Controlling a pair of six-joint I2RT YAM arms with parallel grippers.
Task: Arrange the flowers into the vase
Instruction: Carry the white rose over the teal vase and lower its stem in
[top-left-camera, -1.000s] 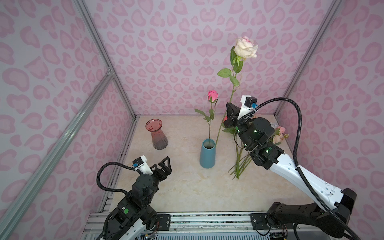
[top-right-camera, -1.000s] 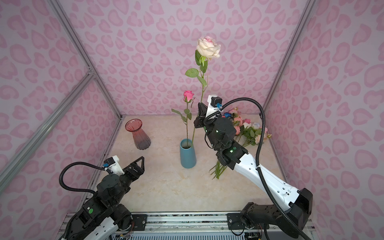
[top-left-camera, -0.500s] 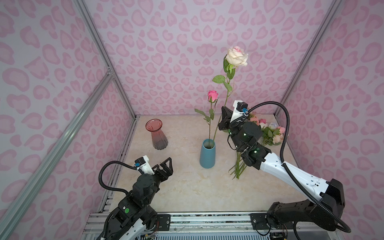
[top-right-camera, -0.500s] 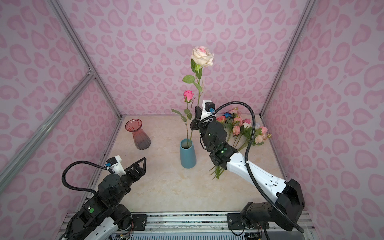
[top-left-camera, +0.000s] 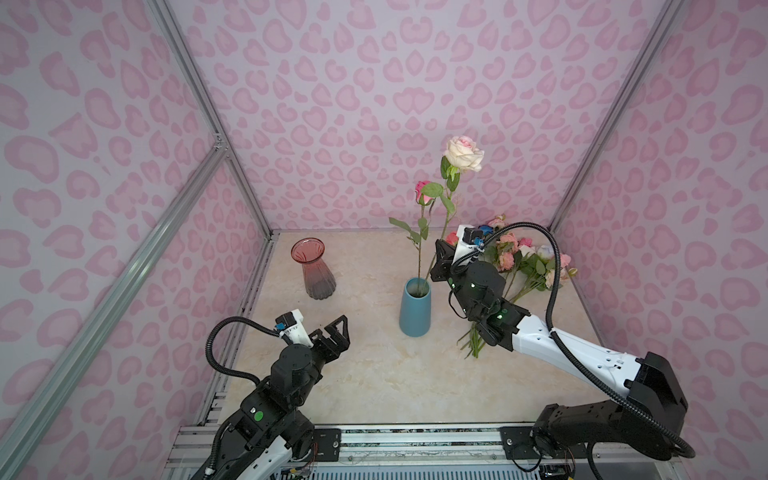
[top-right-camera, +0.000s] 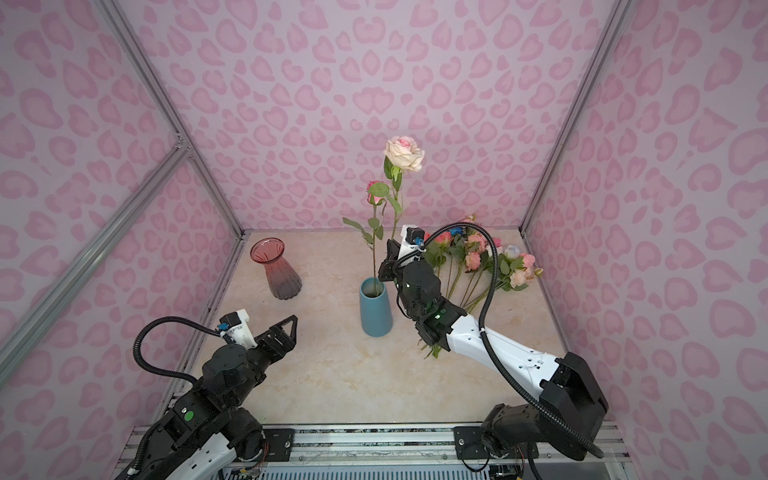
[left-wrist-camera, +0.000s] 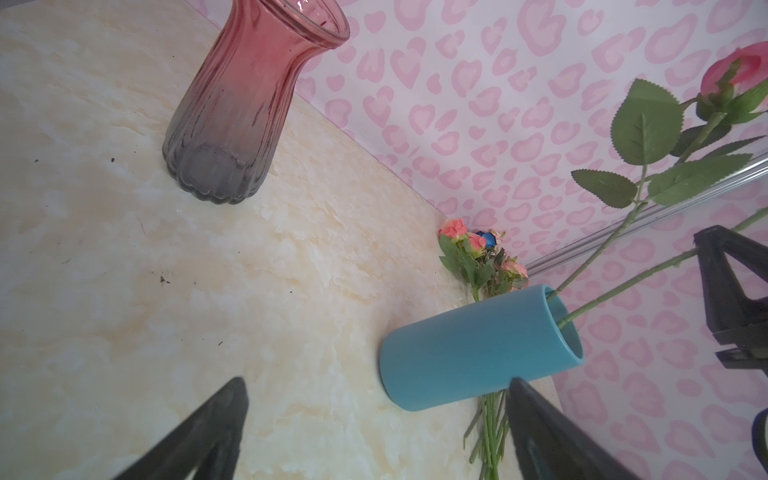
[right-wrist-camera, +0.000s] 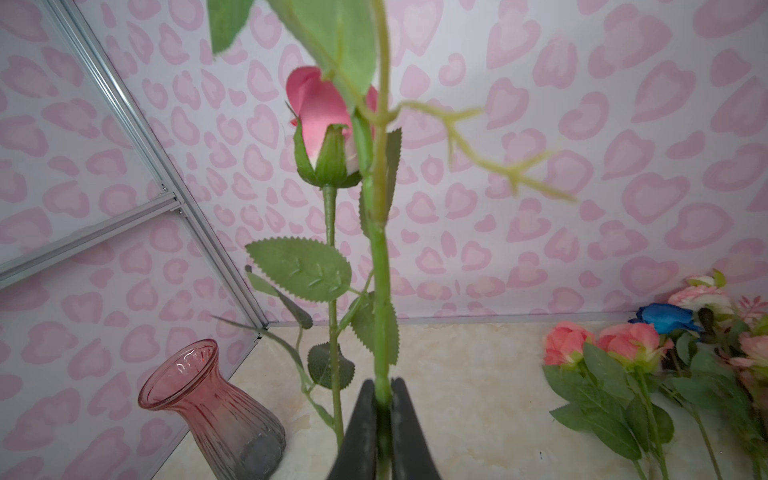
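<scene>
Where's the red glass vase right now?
In both top views the red glass vase stands upright at the back left, near the corner, left of the blue vase.

Cream, marble-patterned desk, flecked with a few dark specks. Near its middle, upright: a tall blue tapered ceramic vase. Left of that vase and farther back, well apart, upright: a ribbed red-to-grey glass vase. Right of the blue vase, lying flat: a loose bundle of pink, coral, white and blue green-stemmed flowers.
</scene>
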